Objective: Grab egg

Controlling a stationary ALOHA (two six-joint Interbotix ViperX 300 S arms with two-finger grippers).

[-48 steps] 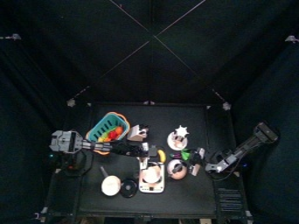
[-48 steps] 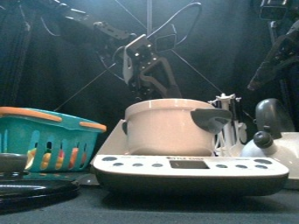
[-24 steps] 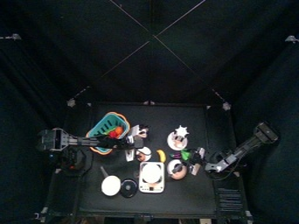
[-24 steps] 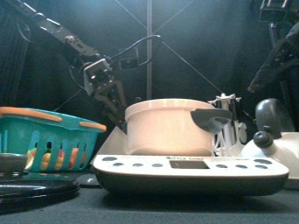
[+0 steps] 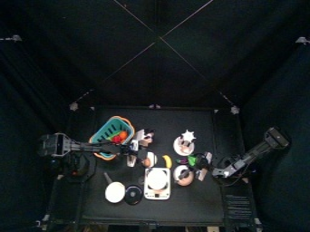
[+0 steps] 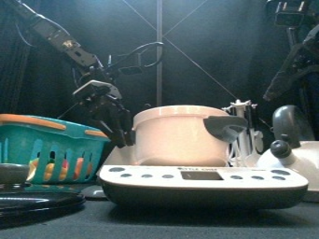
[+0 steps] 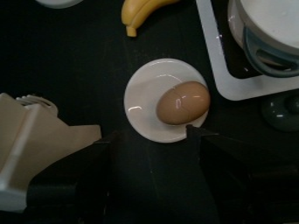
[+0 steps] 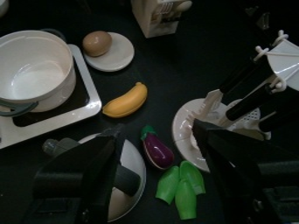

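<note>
1. Egg (image 7: 183,102): brown, sits on small white saucer (image 7: 146,87) on the black counter (image 7: 140,184), nothing gripping it
2. L claw (image 7: 149,140): wide open, jaws apart either side of saucer in L wrist view, hanging above egg, not touching it
3. Front view: L claw (image 6: 110,116) hangs jaws down, between teal basket (image 6: 48,145) and cooker pot (image 6: 182,133)
4. Next to saucer in L wrist view: banana (image 7: 149,12) just beyond it, white cooker base w/ pot (image 7: 271,35) to one side, white carton-like thing (image 7: 33,149) on the other
5. R claw (image 8: 152,147): open, jaws spread, holds nothing; R arm (image 5: 248,159) sits at counter's R edge, well apart from egg
6. R wrist view also catches egg (image 8: 97,43) on saucer (image 8: 110,59), near pot (image 8: 38,65); banana (image 8: 125,101) between saucer and R claw
7. Closer to R claw: purple eggplant (image 8: 156,146) on the black counter, green pepper (image 8: 177,185) just beside it, white rack w/ dark utensils (image 8: 251,83) to the side
8. Top view: things clustered mid-counter, basket (image 5: 112,133) at L rear, cooker (image 5: 157,182) at front; egg small but visible there
9. Front view: kettle (image 6: 288,131) R of pot, cooker control panel (image 6: 200,177) nearest camera
</note>
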